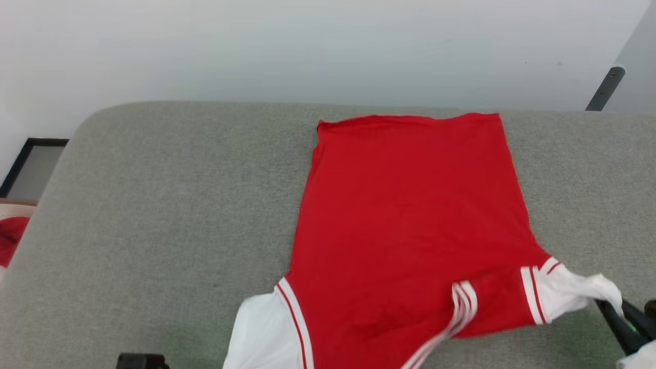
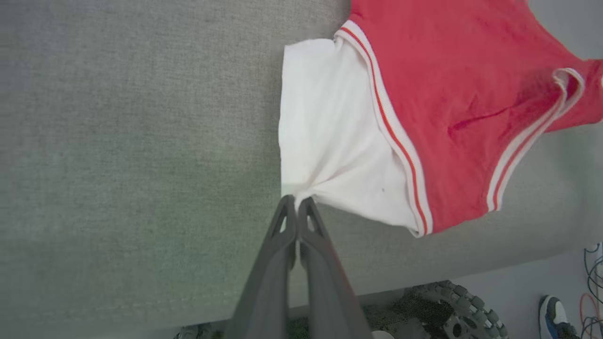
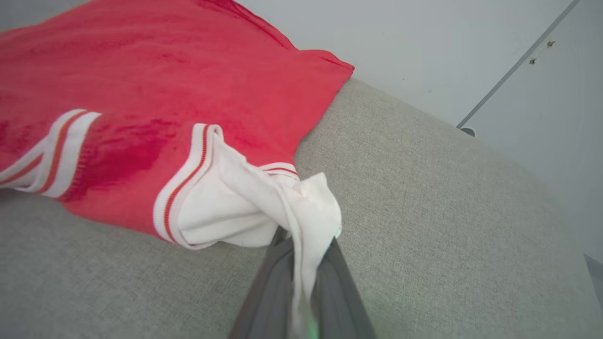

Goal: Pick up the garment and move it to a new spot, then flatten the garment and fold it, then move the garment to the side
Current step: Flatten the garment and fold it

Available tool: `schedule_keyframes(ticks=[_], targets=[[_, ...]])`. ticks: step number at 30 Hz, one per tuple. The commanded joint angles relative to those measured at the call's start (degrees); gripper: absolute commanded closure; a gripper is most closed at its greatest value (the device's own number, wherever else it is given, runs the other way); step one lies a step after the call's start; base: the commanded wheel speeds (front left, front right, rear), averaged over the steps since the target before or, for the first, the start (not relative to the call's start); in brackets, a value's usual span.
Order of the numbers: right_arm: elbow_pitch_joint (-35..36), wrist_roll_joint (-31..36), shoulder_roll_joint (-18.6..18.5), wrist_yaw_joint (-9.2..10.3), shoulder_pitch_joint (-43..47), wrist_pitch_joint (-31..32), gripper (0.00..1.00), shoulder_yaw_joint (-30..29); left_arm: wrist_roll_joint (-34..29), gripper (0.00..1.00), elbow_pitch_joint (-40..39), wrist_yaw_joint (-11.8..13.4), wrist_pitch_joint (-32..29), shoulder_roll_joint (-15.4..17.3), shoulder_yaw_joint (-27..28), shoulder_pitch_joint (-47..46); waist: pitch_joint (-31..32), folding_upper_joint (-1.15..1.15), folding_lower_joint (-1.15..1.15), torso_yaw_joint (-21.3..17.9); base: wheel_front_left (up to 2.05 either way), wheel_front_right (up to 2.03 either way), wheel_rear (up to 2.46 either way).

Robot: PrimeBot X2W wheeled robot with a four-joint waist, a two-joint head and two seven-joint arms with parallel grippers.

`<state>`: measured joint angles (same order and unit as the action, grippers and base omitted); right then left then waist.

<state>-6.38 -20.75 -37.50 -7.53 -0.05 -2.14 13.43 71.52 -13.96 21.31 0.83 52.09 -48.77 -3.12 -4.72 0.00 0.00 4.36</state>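
A grey fabric-covered surface [image 1: 154, 215] carries the garment [image 1: 410, 215], mostly spread out.

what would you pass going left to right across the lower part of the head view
red cloth → grey fabric surface → white sleeve → red body of the garment → striped collar → other white sleeve → right hand, shut on that sleeve

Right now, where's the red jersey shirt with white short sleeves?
In the head view the red jersey shirt lies right of centre on the grey upholstered surface, hem at the far edge; the left gripper and right gripper each pinch one white sleeve.
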Motion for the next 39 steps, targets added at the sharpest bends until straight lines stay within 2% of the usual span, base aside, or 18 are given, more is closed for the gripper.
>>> schedule_keyframes(ticks=[1,11,12,13,14,23,26,30,35,39], targets=[[0.6,0.2,0.3,0.08,2.1,0.0,1.0,-0.7,0.2,1.0,0.4,0.8,0.7,-0.7,-0.2,1.1,0.1,0.0,0.0,0.0,0.0,0.0,0.0],[0.4,0.3,1.3,0.08,6.4,0.4,1.0,-1.1,1.1,1.0,3.3,0.6,1.4,-3.7,-1.1,2.3,1.0,0.0,0.0,-1.3,0.0,0.0,0.0],[-0.1,0.1,1.5,0.08,6.7,0.7,0.66,-1.1,1.3,1.0,3.6,0.8,1.6,-3.9,-1.0,2.6,1.1,0.0,0.0,-1.8,0.0,0.0,0.0],[-0.1,0.1,1.5,0.08,6.7,0.7,0.66,-1.1,1.3,1.0,3.6,0.8,1.6,-3.9,-1.0,2.6,1.1,0.0,0.0,-1.8,0.0,0.0,0.0],[-0.3,0.0,1.4,0.07,6.5,1.1,0.0,-0.8,1.5,1.0,3.8,0.9,1.8,-3.8,-0.9,2.9,1.2,0.0,0.0,-2.4,0.0,0.0,0.0],[1.2,-2.2,2.0,0.07,5.7,2.3,0.0,-1.4,1.9,1.0,3.3,1.2,2.1,-3.3,-0.3,3.3,1.2,0.0,0.0,-4.0,0.0,0.0,0.0],[3.2,-4.0,3.3,0.08,5.7,3.1,0.0,-3.3,1.8,1.0,3.0,1.3,2.0,-3.4,-0.3,3.2,1.0,0.0,0.0,-4.3,0.0,0.0,0.0],[5.9,-6.8,6.9,0.07,4.1,6.3,0.0,-8.5,1.0,1.0,2.8,1.3,1.9,-3.7,-0.5,2.3,0.5,0.0,0.0,-4.2,0.0,0.0,0.0],[8.7,-6.6,10.4,0.07,-2.6,12.5,0.0,-11.8,-0.2,1.0,2.8,0.7,1.6,-4.5,-0.8,0.2,-1.1,0.0,0.0,-3.0,0.0,0.0,0.0],[7.4,-5.3,10.7,0.07,-11.4,16.3,0.0,-12.7,-2.1,1.0,3.1,-0.2,0.9,-5.6,-1.4,-2.7,-2.9,0.0,0.0,-1.0,0.0,0.0,0.0]])
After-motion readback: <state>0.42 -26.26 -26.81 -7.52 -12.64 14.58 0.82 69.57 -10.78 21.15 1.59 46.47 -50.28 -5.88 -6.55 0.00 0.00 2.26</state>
